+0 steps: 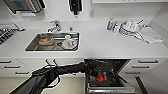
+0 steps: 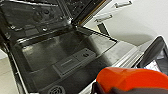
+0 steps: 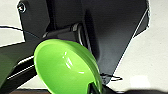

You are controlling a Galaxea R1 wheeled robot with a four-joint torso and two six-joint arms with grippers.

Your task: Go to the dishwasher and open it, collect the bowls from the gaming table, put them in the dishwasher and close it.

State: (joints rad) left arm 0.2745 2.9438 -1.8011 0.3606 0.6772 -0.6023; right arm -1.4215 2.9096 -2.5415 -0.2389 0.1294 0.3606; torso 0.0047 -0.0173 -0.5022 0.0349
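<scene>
Left claw (image 1: 99,77): clamped on an orange bowl (image 2: 130,78), hanging over the open dishwasher (image 1: 110,81), above its lowered door.
Right claw (image 3: 96,89): grips a green bowl (image 3: 65,67) by its rim, tilted, hollow side toward the wrist camera; the fingers are together on that rim.
Dishwasher: open under the white desk (image 1: 100,45); dark tub and the detergent tray (image 2: 75,61) on the inner door are plain in the left wrist view.
Step in hand: loading, by my reading; only the orange bowl is already at the machine.
Next move calls for: lowering the orange bowl into a rack slot without clipping the door edge, then releasing.
Around: sink (image 1: 32,47) with dishes, white dishes (image 1: 130,27) stacked farther along the desk.
</scene>
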